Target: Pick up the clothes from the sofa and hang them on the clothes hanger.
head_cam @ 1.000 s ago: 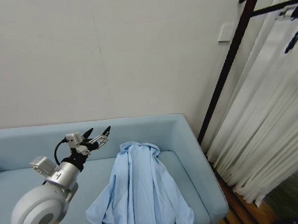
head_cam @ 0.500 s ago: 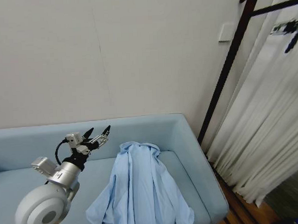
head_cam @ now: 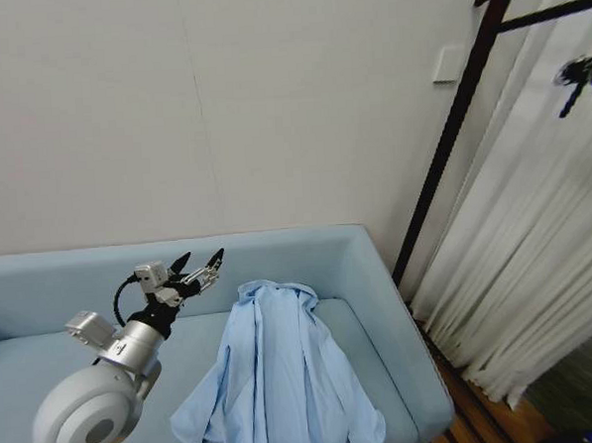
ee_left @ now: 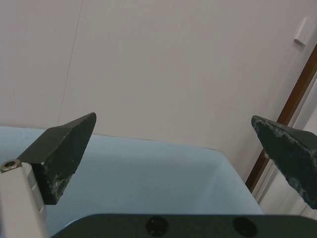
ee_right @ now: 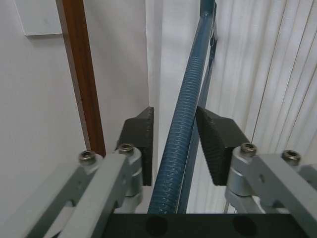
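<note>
A light blue shirt [head_cam: 279, 371] lies spread on the seat of the pale blue sofa [head_cam: 70, 273], collar toward the backrest. My left gripper [head_cam: 199, 258] hovers open just left of the collar, above the seat; in the left wrist view its fingers [ee_left: 64, 148] stand wide apart with nothing between them. High at the right, my right gripper [head_cam: 578, 68] is beside the dark brown clothes rack [head_cam: 450, 134]. In the right wrist view that gripper [ee_right: 174, 134] is closing on a blue ribbed hanger [ee_right: 181, 114], next to the rack's pole [ee_right: 81, 74].
White curtains [head_cam: 536, 249] hang behind the rack at the right. A white wall plate [head_cam: 450, 65] sits beside the rack's slanted pole. The sofa's right arm [head_cam: 390, 306] ends close to the rack's foot, with wooden floor below.
The right gripper and the hanger have drifted a little downward at the top right. The left gripper has edged slightly right, toward the shirt's collar. The shirt has not moved.
</note>
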